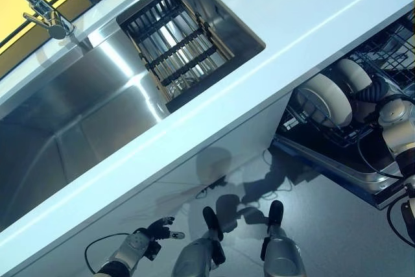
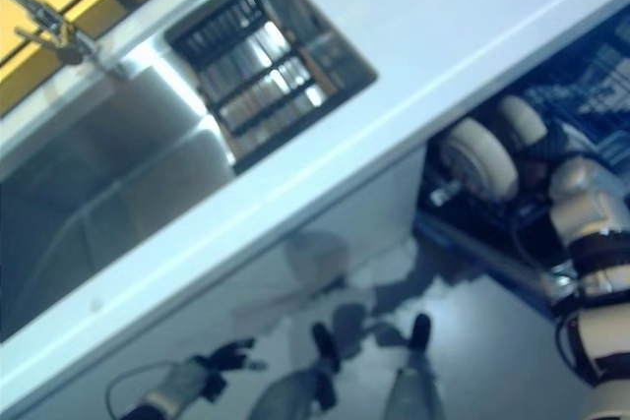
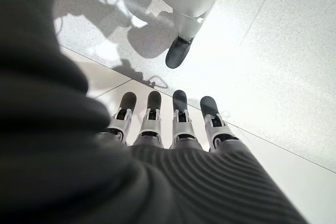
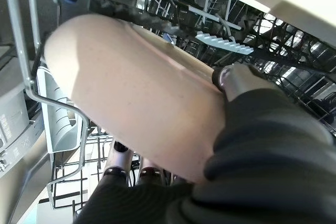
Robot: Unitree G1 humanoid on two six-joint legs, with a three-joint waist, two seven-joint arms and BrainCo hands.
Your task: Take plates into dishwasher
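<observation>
Cream plate (image 4: 142,114): held on edge inside the dishwasher's lower rack (image 4: 68,182), its broad face filling the right wrist view; a second pale plate (image 1: 353,72) stands just behind it in the rack.
Right hand (image 4: 247,85): clamped on the cream plate, thumb on one face and fingers (image 4: 122,157) on the other, reaching into the open dishwasher (image 1: 382,50) at the right of the head views.
Rack: dark wire tines around the plates, with a grey plastic part beside the held plate.
Dishwasher door (image 1: 343,163): lowered under the rack, below the counter's edge.
Left hand (image 3: 173,124): hanging low over the pale tiled floor (image 3: 283,51), fingers straight and relaxed, holding nothing.
Counter (image 1: 311,11): white, running across the head views above the dishwasher.
Sink (image 1: 78,108): steel basin set in the counter, with a dark slatted drying rack (image 1: 172,47) lying across its far end.
Tap (image 1: 45,12): metal, at the basin's far corner.
</observation>
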